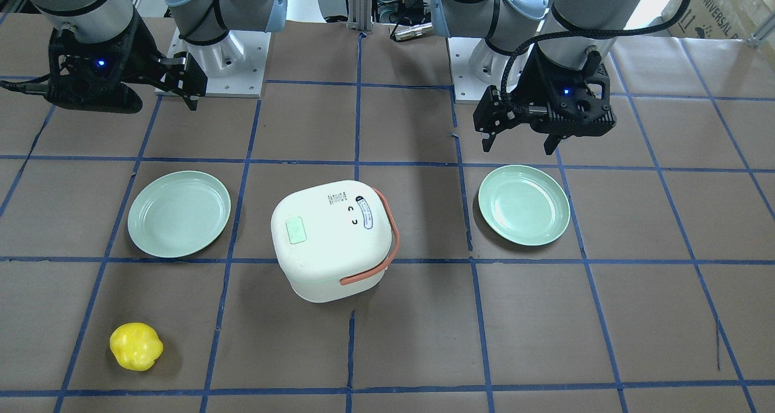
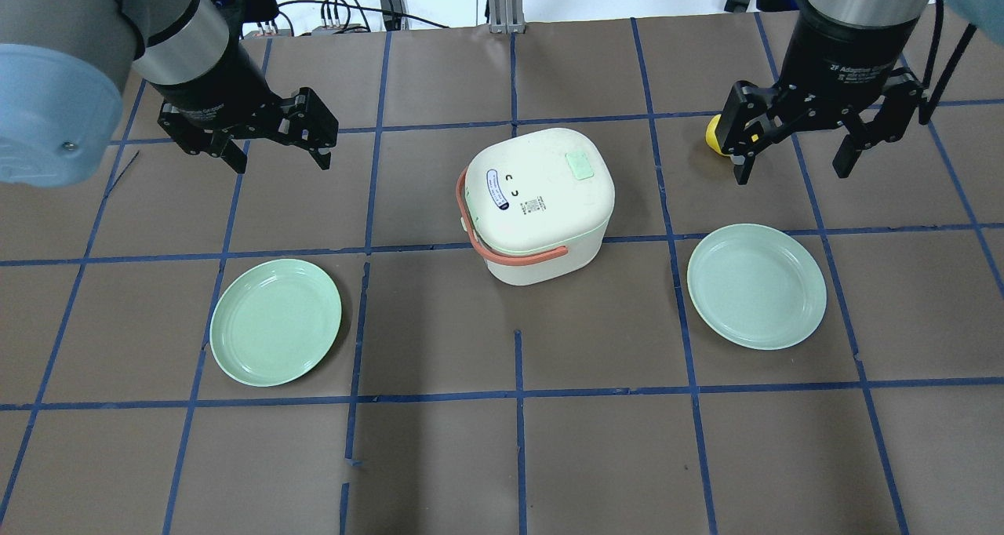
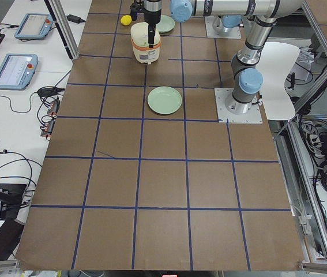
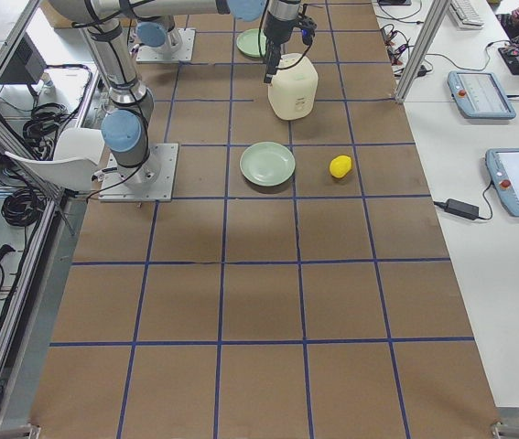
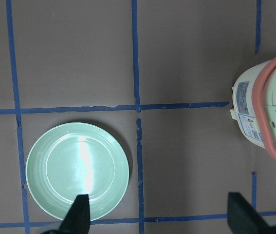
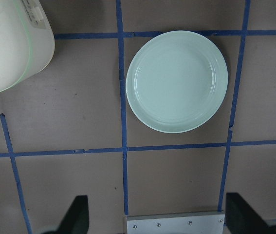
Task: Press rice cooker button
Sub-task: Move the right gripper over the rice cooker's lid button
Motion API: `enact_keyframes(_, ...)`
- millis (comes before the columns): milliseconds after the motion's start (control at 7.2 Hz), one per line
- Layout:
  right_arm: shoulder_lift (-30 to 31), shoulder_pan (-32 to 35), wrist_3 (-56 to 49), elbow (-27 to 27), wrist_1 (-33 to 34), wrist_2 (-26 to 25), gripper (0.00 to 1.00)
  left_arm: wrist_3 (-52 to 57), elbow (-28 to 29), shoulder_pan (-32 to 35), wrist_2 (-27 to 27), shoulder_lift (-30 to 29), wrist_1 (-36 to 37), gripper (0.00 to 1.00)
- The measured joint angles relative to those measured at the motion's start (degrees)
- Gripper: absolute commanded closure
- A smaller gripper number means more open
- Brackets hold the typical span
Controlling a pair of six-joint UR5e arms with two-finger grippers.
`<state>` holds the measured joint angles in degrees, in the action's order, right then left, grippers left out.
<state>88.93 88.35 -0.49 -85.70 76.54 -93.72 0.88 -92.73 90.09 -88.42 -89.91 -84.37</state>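
The white rice cooker [image 2: 541,198] stands mid-table with its lid shut and its orange-red strap handle [image 2: 471,221] lying along its side. A pale green button patch [image 2: 580,165] sits on the lid; it also shows in the front view [image 1: 296,230]. My left gripper [image 2: 278,147] hangs open and empty to the cooker's left. My right gripper [image 2: 792,166] hangs open and empty to its right. The left wrist view shows the cooker's edge [image 5: 269,122] at the right. The right wrist view shows the cooker's edge [image 6: 11,44] at the top left.
Two pale green plates lie on the brown paper, one near the left arm [image 2: 276,322] and one near the right arm [image 2: 757,285]. A yellow toy fruit [image 1: 136,346] lies on the far right side, partly hidden behind my right gripper in the overhead view.
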Motion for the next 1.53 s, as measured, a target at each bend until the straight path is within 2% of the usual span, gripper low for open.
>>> enact_keyframes(833,0.45,0.17,-0.02,-0.59,2.32,0.27,0.0,0.0,0.0,0.0,0.0,0.0,0.0,0.0)
enact_keyframes(1111,0.23,1.5,2.61,-0.49,3.47,2.34,0.02,0.0,0.0,0.0,0.0,0.0,0.0,0.0)
enact_keyframes(1250,-0.7,3.59,5.6,-0.5,6.14,4.61,0.18,0.0,0.0,0.0,0.0,0.0,0.0,0.0)
enact_keyframes(1528,-4.56,8.76,8.3,-0.34,12.26,6.41,0.72,0.0,0.0,0.0,0.0,0.0,0.0,0.0)
